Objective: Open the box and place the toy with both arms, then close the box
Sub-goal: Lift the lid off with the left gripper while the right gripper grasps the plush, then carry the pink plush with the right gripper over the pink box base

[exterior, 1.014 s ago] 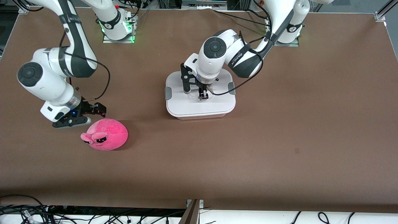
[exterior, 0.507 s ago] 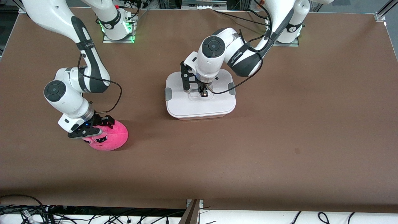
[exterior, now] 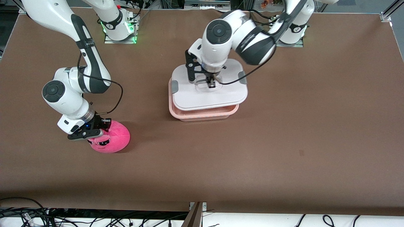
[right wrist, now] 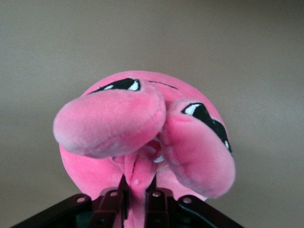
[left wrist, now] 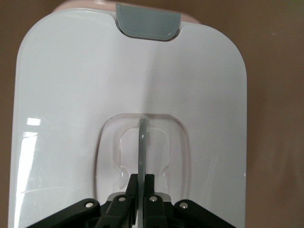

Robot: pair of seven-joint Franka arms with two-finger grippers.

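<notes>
The pale pink box [exterior: 203,114] sits mid-table with its white lid [exterior: 208,94] lifted off it and shifted toward the arm bases. My left gripper [exterior: 210,83] is shut on the lid's clear centre handle [left wrist: 142,142], with the thin handle pinched between the jaws. A grey clip [left wrist: 148,23] shows on the lid's edge. The hot-pink toy [exterior: 111,139] rests on the table toward the right arm's end. My right gripper [exterior: 94,132] is down on the toy and closing on a fold of its plush [right wrist: 137,178], beside the droopy eyes.
Bare brown table surrounds the box and the toy. The arm bases stand along the table's edge farthest from the front camera. Cables hang below the edge nearest the front camera.
The left gripper shut on the handle and raised the lid off the box. The right arm came down onto the toy and its jaws began closing on the plush.
</notes>
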